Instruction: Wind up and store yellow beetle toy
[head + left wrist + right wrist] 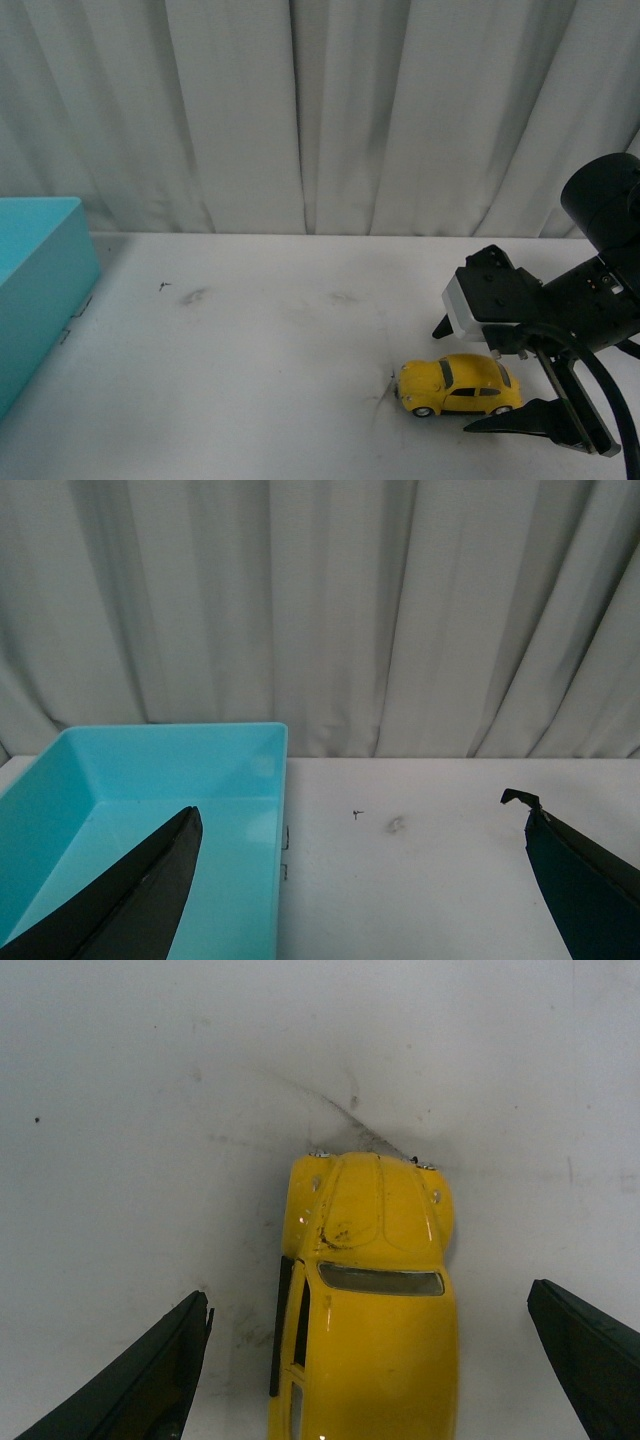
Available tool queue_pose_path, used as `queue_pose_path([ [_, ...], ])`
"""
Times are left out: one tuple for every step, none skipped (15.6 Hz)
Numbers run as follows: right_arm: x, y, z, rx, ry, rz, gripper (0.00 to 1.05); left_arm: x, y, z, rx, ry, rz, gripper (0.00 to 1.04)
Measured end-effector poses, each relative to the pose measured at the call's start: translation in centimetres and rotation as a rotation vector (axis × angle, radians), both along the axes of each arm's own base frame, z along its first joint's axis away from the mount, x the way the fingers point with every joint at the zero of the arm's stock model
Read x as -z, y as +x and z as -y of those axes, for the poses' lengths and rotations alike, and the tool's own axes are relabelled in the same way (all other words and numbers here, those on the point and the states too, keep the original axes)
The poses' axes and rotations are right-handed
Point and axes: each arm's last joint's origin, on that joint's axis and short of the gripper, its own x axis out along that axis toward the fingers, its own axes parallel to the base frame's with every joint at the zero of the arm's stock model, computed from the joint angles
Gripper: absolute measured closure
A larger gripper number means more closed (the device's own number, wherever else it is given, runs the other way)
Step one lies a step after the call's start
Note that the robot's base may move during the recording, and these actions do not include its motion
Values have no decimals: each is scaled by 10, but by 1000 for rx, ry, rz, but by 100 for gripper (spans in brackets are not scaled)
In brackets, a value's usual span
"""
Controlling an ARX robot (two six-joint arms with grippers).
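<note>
Resting on its wheels, the yellow beetle toy (462, 384) sits on the white table (270, 330) toward 4 o'clock in the front view, its nose pointing to 9 o'clock. The right gripper (455, 379) is spread wide around it, with one black finger on the car's far side at 12 o'clock and the other on its near side at 6 o'clock. The right wrist view shows bare table between each finger and the car's flanks, so neither touches. The left gripper (352, 807) is likewise spread wide and holds nothing. The teal box (170, 745) stands at the table's 9 o'clock edge, well apart from the toy.
</note>
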Motion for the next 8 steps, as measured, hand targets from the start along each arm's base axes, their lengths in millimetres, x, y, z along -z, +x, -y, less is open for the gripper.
queue_pose_path([
  [0, 0, -1, 27, -4, -20, 6, 0, 0, 0, 0, 0, 0, 7],
  [0, 1, -2, 46, -10, -29, 6, 0, 0, 0, 0, 0, 0, 7],
  [0, 1, -4, 66, -11, -44, 6, 0, 0, 0, 0, 0, 0, 7],
  [0, 1, -4, 85, -20, -59, 6, 0, 0, 0, 0, 0, 0, 7],
  [1, 0, -7, 102, -25, -78, 6, 0, 0, 0, 0, 0, 0, 7],
  [3, 1, -7, 119, -24, -97, 6, 0, 0, 0, 0, 0, 0, 7],
  [5, 0, -7, 132, -21, -112, 12, 0, 0, 0, 0, 0, 0, 7],
  [5, 1, -7, 134, -21, -113, 21, 0, 0, 0, 0, 0, 0, 7],
])
